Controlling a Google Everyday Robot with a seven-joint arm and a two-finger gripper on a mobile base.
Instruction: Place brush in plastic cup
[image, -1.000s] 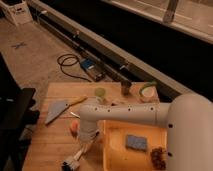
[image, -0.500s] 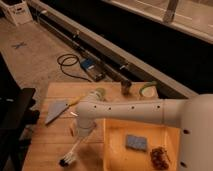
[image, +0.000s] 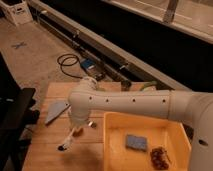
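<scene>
My gripper (image: 76, 128) hangs from the white arm over the left middle of the wooden table (image: 45, 150). It is shut on the upper handle of the brush (image: 68, 139). The brush hangs slanted down to the left, its dark and whitish head just above the table top. A greenish plastic cup (image: 148, 86) stands at the table's far edge, mostly hidden behind the arm, well to the right of the gripper.
A yellow tray (image: 116, 131) fills the right of the table and holds a blue sponge (image: 136, 142) and a dark brownish lump (image: 160, 157). A grey flat scraper (image: 56, 111) lies left of the gripper. A small dark object (image: 125, 85) stands by the cup.
The arm has swung up and to the left. The brush, which was low near the table's front edge, has risen with the gripper and moved farther back.
</scene>
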